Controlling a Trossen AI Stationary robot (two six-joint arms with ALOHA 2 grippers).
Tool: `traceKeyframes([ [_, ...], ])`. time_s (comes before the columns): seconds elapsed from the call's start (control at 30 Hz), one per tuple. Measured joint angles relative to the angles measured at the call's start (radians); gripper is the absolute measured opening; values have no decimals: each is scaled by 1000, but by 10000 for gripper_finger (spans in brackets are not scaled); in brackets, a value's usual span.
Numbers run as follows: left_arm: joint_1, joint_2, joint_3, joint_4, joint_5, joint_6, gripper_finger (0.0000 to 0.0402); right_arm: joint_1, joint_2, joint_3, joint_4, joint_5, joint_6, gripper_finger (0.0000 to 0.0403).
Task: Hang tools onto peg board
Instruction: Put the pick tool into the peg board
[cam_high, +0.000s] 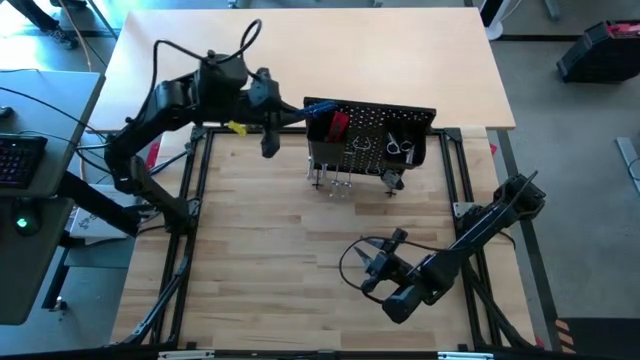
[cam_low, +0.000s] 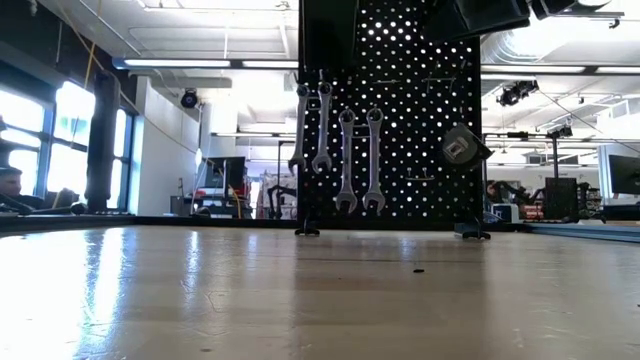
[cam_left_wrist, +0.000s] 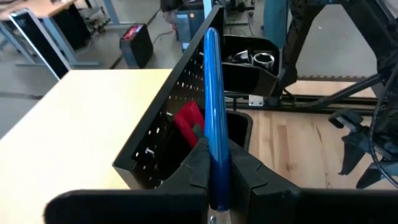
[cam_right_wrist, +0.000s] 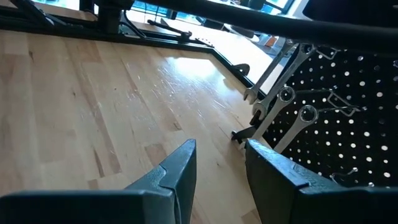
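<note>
Black perforated steel: the peg board (cam_high: 372, 128) stands upright on short feet at the far middle of the wooden table (cam_high: 300, 260), rows of small holes across its face, light showing through them in the low view.

Four slim silver wrenches (cam_low: 335, 145) hang side by side on the left half of the board face, open ends down, lower tips just above the tabletop. Right wrist view catches them too, ring ends on hooks (cam_right_wrist: 283, 93).

A round black-and-silver item (cam_low: 458, 147) hangs at the right of the board; can't tell what tool it is. A black bin on the board's front, seen in the left wrist view, holds small silver ring-shaped parts (cam_left_wrist: 252, 58).

A red tool (cam_left_wrist: 188, 121) sits in a bin on the board's front, near its left end. Type unclear.

Left gripper (cam_left_wrist: 214, 171) is at the board's left end, above its top edge, fingers clamped on a blue-sleeved rod (cam_left_wrist: 214, 118) — looks like the blue end of the L-shaped key. The rod points along the board's top edge, over the red tool. Whether it touches the board, can't tell.

Right gripper (cam_right_wrist: 217, 165) waits low over the near right part of the table, well clear of the board, jaws apart, nothing between them, facing the hung wrenches.

Black tubular frame (cam_high: 195, 190) borders the wood surface.
</note>
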Motion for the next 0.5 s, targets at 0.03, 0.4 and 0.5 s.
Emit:
traceKeyframes([
  [0.03, 10, 7, 0, 1, 16, 0, 9, 0, 0, 0, 1, -1, 0, 130],
  [0.4, 92, 76, 5, 21, 118, 3, 10, 0, 0, 0, 2, -5, -8, 130],
  [0.5, 99, 78, 3, 21, 114, 12, 20, 0, 1, 0, -3, -3, -9, 130],
])
